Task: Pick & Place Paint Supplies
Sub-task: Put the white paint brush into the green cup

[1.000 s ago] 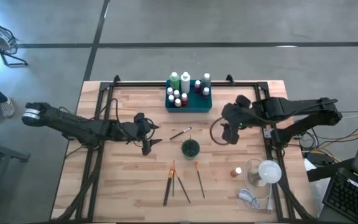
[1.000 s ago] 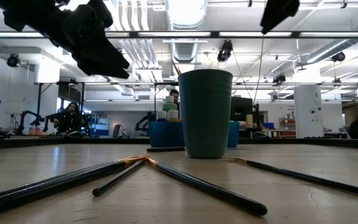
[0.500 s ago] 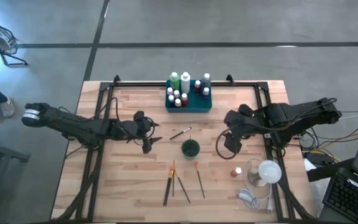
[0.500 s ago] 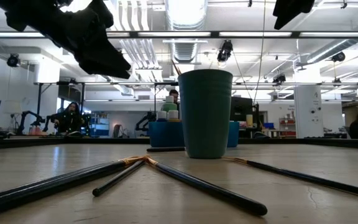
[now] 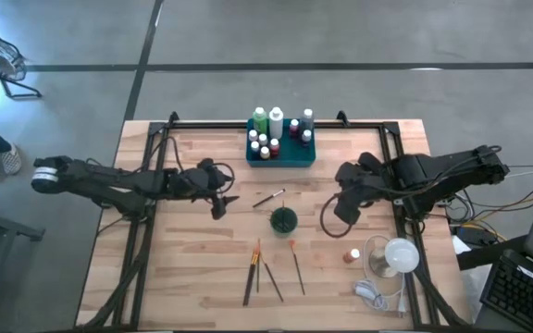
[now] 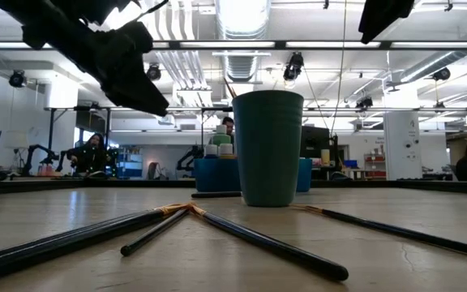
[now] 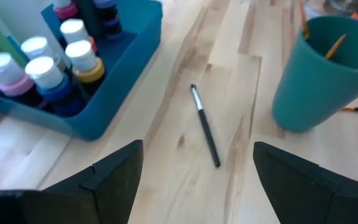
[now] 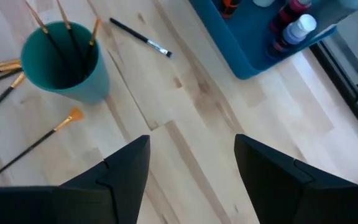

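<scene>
At frame centre, a loose paintbrush (image 5: 268, 198) lay on the tabletop (image 5: 202, 277); left gripper (image 5: 218, 203) and right gripper (image 5: 335, 212) flanked it, jaws wide, empty.

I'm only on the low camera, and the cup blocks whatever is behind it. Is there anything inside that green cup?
Observer: Yes. Three brushes stand inside the cup.
Operator: What about the left gripper?
Observer: The left gripper is open and empty. It faces a lone black brush that lies flat between the cup and the blue tray.
Operator: And the right one?
Observer: The right gripper is open and empty too. In the high view it hangs over bare table to the right of the cup.
</scene>
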Tool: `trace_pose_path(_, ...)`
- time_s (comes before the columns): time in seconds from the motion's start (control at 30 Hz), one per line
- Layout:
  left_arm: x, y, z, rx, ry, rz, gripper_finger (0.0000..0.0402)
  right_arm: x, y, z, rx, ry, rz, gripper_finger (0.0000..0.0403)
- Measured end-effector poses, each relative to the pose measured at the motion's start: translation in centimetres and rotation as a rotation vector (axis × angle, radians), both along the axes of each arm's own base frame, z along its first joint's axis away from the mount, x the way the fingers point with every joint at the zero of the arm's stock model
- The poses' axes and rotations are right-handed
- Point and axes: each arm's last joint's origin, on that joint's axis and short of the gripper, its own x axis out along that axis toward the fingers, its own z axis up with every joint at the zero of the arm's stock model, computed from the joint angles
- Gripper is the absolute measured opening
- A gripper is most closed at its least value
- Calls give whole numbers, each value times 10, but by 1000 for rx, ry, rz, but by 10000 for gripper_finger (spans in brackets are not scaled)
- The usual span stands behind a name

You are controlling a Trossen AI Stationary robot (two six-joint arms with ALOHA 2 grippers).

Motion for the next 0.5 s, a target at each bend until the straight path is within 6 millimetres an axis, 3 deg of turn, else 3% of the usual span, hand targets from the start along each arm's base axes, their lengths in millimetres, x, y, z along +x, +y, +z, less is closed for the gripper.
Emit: trace_pose_path(0.5,0,6,-14,-91,92,51,307,15,-15,-22,-213,8,81,251)
